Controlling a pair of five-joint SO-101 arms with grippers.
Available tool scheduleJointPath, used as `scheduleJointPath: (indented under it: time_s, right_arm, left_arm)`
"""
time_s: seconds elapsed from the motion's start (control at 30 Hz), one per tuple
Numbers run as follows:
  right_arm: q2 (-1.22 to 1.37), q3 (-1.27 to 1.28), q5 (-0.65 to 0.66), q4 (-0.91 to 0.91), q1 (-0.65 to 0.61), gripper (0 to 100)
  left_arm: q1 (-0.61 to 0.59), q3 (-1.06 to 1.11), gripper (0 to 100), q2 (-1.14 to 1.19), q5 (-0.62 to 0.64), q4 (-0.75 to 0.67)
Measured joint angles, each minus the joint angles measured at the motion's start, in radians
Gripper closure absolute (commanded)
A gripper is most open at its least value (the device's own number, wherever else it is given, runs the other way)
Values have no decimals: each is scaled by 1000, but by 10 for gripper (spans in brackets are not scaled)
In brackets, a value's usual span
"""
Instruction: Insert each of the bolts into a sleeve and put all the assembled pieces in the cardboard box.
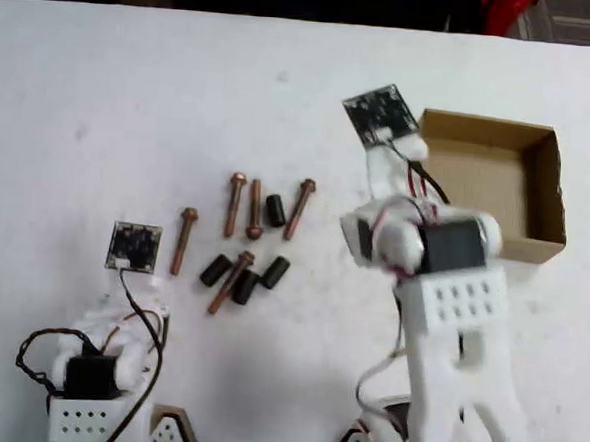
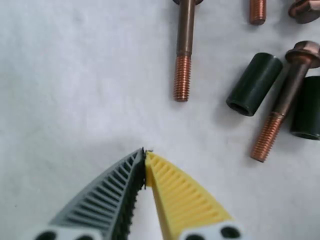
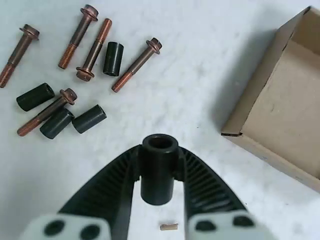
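Ribbed right end effector (image 3: pixel 160 151) clamps smooth black sleeve (image 3: pixel 159 175); left end effector (image 2: pixel 145 155) together.

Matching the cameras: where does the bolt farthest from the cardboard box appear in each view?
High view: leftmost bolt.
Left wrist view: bolt just ahead of the left gripper.
Right wrist view: outermost bolt, farthest from the cardboard box.
Shared landmark: black sleeve nearest its threads.
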Motion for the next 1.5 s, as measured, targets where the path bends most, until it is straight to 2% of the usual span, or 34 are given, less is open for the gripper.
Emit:
scheduleJointPath:
  time_s: [0.3,0.73,1.0,1.07,1.27,1.5]
  right_arm:
    - [-292,138,0,15,-2,981]
    - [-629,743,0,-373,-2,981]
    - [-790,1005,0,-516,-2,981]
    - [-822,1048,0,-531,-2,981]
    - [-931,1177,2,-597,-2,981]
    - [-1088,1278,3,-624,-2,981]
  left_arm:
    - [0,0,976,0,0,0]
    - [2,0,976,0,0,0]
    - [2,0,972,0,-3,-48]
    - [2,0,972,0,-35,-63]
    - [2,-6,976,0,-233,-81]
    - [-18,-170,976,2,-247,-57]
